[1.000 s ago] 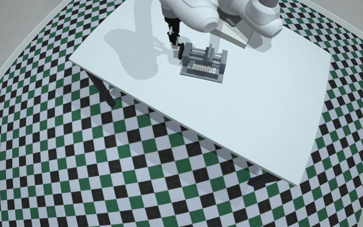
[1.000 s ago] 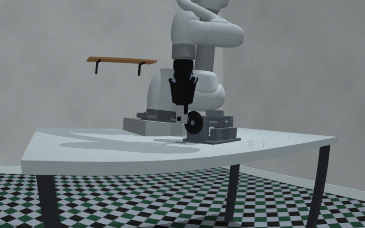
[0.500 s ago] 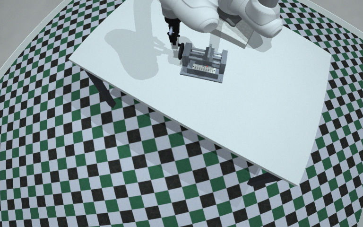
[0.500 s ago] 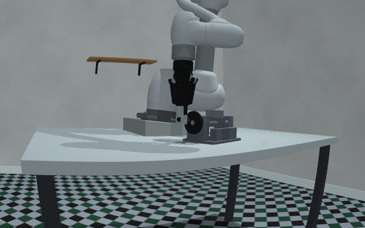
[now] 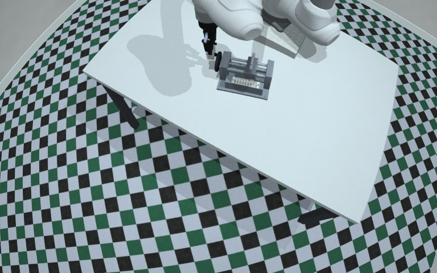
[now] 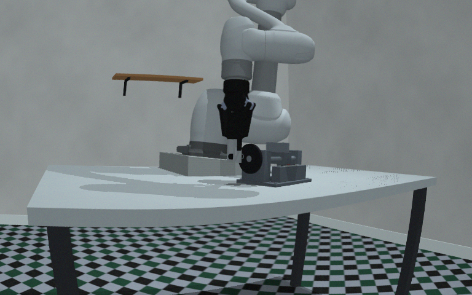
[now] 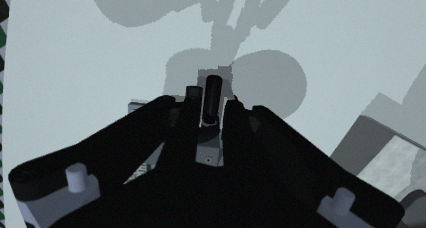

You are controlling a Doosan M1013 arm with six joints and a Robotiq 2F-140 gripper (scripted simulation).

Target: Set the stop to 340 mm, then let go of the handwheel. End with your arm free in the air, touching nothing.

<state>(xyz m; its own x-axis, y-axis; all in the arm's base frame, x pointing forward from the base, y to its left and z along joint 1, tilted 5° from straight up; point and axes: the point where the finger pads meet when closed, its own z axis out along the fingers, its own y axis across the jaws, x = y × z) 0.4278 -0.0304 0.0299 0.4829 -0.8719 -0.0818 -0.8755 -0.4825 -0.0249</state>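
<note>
A grey stop fixture (image 5: 245, 75) stands on the white table, with a scale strip and a small red pointer (image 5: 249, 80) along its front. Its black handwheel (image 5: 218, 61) sits at the left end and also shows in the exterior view (image 6: 250, 158). My gripper (image 5: 210, 54) comes down from above at the left of the wheel and is shut on the handwheel's crank handle (image 7: 211, 100), a short black peg between the fingertips in the wrist view. The gripper also shows in the exterior view (image 6: 235, 156). The scale numbers are too small to read.
The arm's white base stands on a grey block (image 6: 195, 163) at the back of the table, close behind the fixture. A wooden shelf (image 6: 157, 78) hangs on the back wall. The table edge runs near the front left.
</note>
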